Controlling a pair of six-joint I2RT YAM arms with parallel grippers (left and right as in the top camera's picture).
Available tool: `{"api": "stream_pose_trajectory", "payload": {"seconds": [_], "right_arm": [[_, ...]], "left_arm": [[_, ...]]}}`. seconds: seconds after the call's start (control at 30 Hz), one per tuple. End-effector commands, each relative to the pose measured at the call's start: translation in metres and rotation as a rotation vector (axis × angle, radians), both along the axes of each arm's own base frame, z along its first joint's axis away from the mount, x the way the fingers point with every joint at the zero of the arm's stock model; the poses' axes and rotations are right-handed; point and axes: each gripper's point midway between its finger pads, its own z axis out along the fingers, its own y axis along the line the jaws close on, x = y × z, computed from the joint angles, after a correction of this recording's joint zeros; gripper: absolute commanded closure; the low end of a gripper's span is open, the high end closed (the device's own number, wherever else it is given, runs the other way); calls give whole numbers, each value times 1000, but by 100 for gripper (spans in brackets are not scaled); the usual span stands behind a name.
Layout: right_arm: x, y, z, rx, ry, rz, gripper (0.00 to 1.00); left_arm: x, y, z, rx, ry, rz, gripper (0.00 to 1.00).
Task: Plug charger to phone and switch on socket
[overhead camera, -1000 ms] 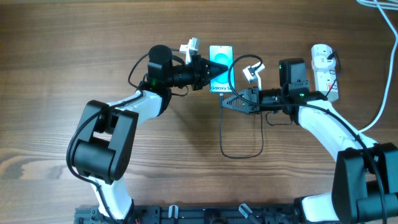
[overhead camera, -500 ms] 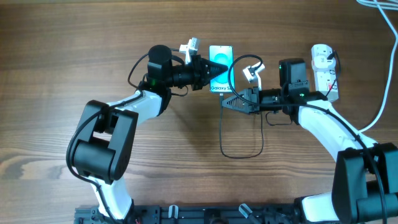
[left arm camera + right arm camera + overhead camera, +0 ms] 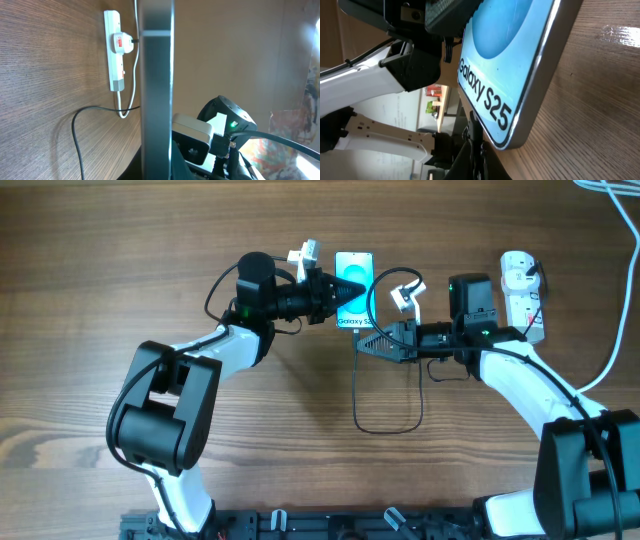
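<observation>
The phone (image 3: 354, 288) is held up above the table, teal screen up, reading "Galaxy S25" in the right wrist view (image 3: 507, 65). My left gripper (image 3: 340, 292) is shut on the phone's left edge; the phone's grey rim (image 3: 156, 95) fills the left wrist view. My right gripper (image 3: 366, 342) is shut on the charger's connector end (image 3: 477, 142), right at the phone's bottom edge. The black charger cable (image 3: 388, 408) loops toward me. The white socket (image 3: 521, 292) lies at the right with a plug in it, also seen in the left wrist view (image 3: 115, 50).
A thick white cord (image 3: 622, 300) runs from the socket along the table's right edge. The right arm's black camera housing (image 3: 470, 298) sits between the phone and the socket.
</observation>
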Motion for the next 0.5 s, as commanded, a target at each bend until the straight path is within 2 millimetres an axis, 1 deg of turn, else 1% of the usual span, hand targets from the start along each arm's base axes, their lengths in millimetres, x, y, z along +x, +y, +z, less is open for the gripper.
{"api": "stream_pose_trajectory", "payload": {"seconds": [0.0,0.47], "right_arm": [[1,-2,-7,-2,26,-7,96],[1,-2,-8,-4,51,-14,96]], "left_arm": [[3,0,8,-8,-53,-17,96],[3,0,9,-8,-53,-17,96]]}}
